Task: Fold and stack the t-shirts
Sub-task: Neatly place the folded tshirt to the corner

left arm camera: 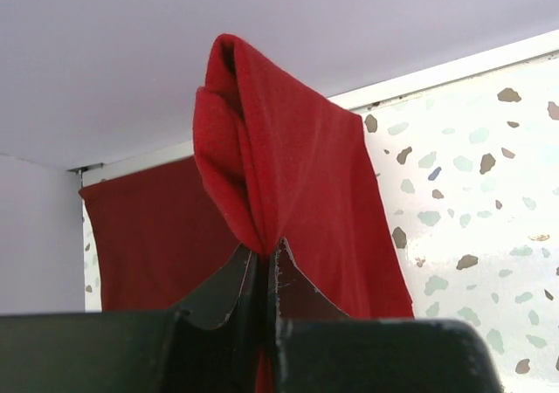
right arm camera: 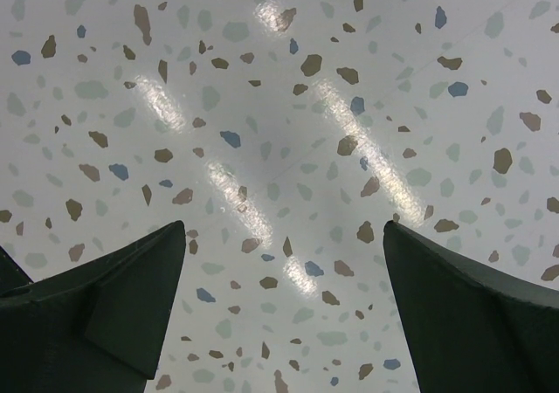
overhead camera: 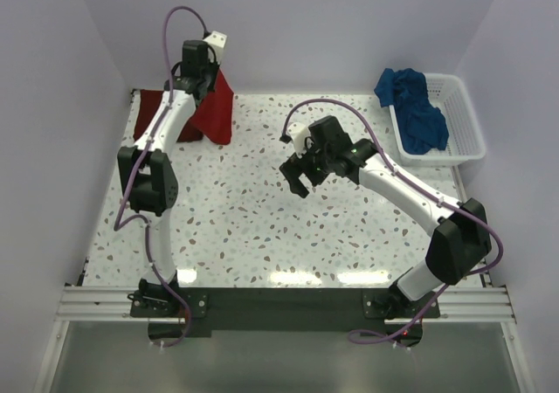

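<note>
My left gripper [overhead camera: 197,77] is at the far left back of the table, raised, and shut on a bunched fold of the bright red t-shirt [overhead camera: 215,110]. In the left wrist view the jaws [left arm camera: 265,255] pinch the red cloth [left arm camera: 288,175], which hangs from them down to the table. A darker part of the same t-shirt [left arm camera: 153,236] lies by the back wall [overhead camera: 148,101]. The blue t-shirt [overhead camera: 412,106] lies crumpled in the white basket. My right gripper [overhead camera: 301,173] is open and empty above the middle of the table [right arm camera: 284,227].
The white lattice basket [overhead camera: 461,124] stands at the back right corner. The speckled tabletop [overhead camera: 253,227] runs to walls at left, back and right. The arm bases sit on the rail at the near edge.
</note>
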Controlling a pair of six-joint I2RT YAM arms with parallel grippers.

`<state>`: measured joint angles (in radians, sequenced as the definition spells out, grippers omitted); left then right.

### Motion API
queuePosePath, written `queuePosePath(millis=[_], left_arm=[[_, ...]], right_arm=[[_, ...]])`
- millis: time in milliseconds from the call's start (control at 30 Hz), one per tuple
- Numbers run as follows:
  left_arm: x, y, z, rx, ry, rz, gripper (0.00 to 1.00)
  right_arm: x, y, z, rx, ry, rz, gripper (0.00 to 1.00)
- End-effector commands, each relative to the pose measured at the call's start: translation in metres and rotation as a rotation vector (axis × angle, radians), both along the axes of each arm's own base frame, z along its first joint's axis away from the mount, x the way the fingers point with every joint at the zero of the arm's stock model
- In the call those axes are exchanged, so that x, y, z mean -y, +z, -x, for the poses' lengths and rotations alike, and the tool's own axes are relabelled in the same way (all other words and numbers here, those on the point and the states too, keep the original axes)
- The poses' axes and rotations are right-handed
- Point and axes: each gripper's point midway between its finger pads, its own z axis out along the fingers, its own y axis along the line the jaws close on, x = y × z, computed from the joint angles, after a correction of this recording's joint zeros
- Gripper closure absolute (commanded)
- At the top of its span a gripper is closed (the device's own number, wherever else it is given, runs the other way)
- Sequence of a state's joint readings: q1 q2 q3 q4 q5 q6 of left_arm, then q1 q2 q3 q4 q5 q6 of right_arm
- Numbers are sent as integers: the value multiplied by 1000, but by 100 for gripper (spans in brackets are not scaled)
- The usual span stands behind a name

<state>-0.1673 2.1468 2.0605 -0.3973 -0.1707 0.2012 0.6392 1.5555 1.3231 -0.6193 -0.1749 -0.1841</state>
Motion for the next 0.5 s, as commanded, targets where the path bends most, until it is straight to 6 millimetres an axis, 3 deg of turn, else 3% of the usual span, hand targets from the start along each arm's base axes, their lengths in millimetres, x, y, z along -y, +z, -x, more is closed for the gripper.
queuePosePath(millis=[0, 467], left_arm=[[-18, 53, -3, 129, 21, -34, 100], [-27, 70, 11, 126, -54, -95, 100]], right_arm=[[-1, 20, -2, 53, 5, -42, 1], [-2, 20, -3, 41, 2, -39, 1]])
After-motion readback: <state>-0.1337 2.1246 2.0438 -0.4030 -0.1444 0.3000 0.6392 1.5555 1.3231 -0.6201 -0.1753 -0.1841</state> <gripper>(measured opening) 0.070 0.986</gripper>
